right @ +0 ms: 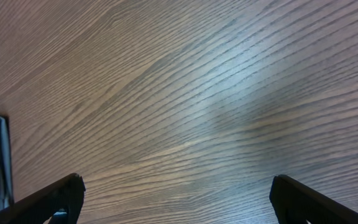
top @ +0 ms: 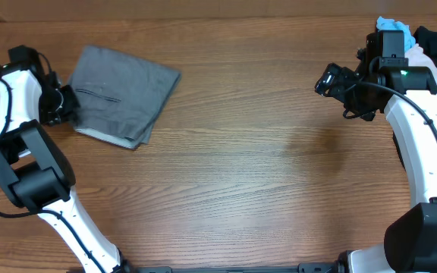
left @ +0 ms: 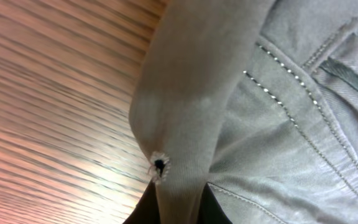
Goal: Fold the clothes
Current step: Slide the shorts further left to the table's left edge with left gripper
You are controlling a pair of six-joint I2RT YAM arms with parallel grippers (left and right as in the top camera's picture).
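The surface (top: 241, 152) is showing brown wood grain in fine streaks, smooth, and is giving off a soft sheen under the light. The shorts (top: 124, 95) are presenting as matt gray woven cloth. Up close, pale stitching (left: 291, 115) is running along the seams, and a small hole (left: 159, 165) is fraying whitish at its rim. The arm shells (top: 419, 144) are appearing as glossy white plastic, the joints (top: 33, 178) as black. The fingers (right: 55, 199) of the right pincer (right: 176, 183) are looking matt black.
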